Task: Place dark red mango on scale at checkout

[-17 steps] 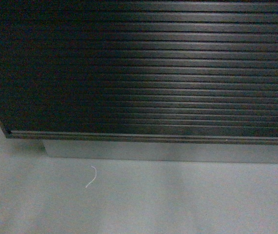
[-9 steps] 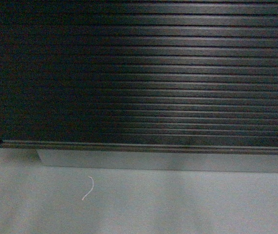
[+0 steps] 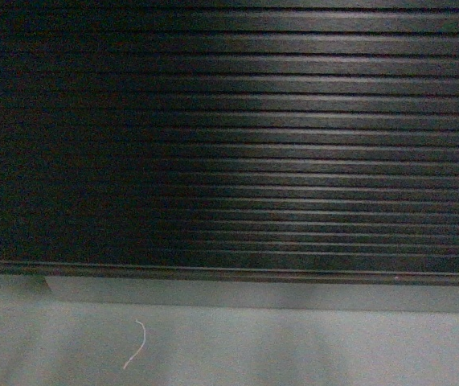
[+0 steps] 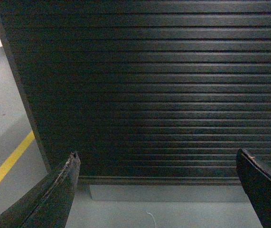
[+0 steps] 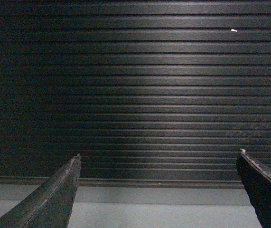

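Change since the earlier head frames: the ribbed front panel (image 3: 229, 137) of the checkout fills more of the view, its bottom edge sits lower, and the yellow floor line seen a second ago at the left is gone from the head view.

Item 1, checkout: only the black, horizontally ribbed front panel shows, filling most of all three views. A pale sheen runs across the middle ribs. The counter top is out of sight.

Item 2, plinth (image 3: 261, 294): grey recessed strip directly beneath the panel's bottom edge.

Item 3, floor (image 3: 309, 354): grey, smooth, below the plinth.

Item 4, white thread (image 3: 135, 344): thin curled strand lying on the floor just in front of the plinth, toward the panel's left end.

Item 5, yellow floor line (image 4: 6, 167): diagonal stripe on the floor beyond the panel's left corner, left wrist view only.

Item 6, left gripper (image 4: 156, 190): two dark fingers spread wide apart, nothing between them, facing the panel's lower ribs.

Item 7, right gripper (image 5: 156, 190): fingers likewise spread wide, nothing held, facing the panel.

Item 8, small white fleck (image 5: 234, 30): on an upper rib of the panel, right wrist view.

Dark red mango and scale: neither shows in any view; the panel blocks everything behind and above it.
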